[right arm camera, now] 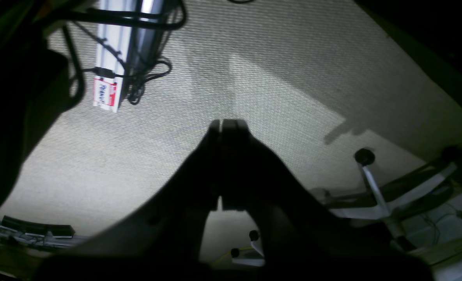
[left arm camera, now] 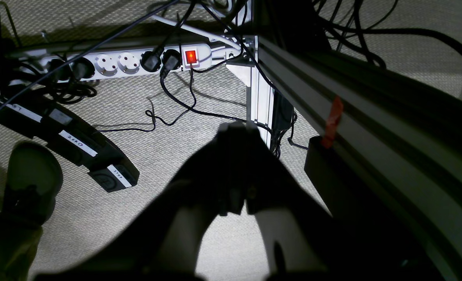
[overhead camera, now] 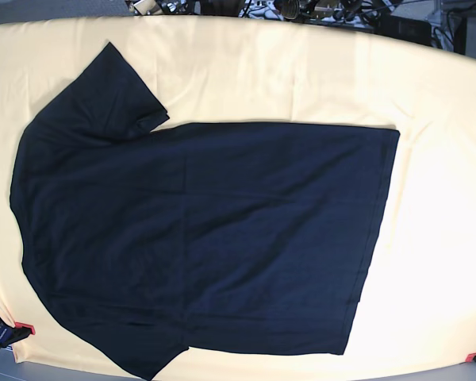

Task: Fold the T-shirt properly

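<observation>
The black T-shirt [overhead camera: 206,238] lies spread flat on the pale yellow cloth [overhead camera: 301,71] in the base view, collar end to the left and hem to the right. One sleeve [overhead camera: 115,91] sticks out at the upper left; the other reaches the lower edge. Neither arm shows in the base view. In the left wrist view my left gripper [left arm camera: 236,130] hangs over the carpet floor, jaws shut and holding nothing. My right gripper [right arm camera: 227,125] is likewise shut and empty, pointing at the floor beside the table.
Under the table, the left wrist view shows a white power strip [left arm camera: 137,62], loose cables, labelled black pedals [left arm camera: 75,144], a shoe [left arm camera: 32,175] and the aluminium frame leg [left arm camera: 260,97]. A chair base [right arm camera: 375,195] stands near the right arm. Red clips [overhead camera: 25,329] pin the cloth's corners.
</observation>
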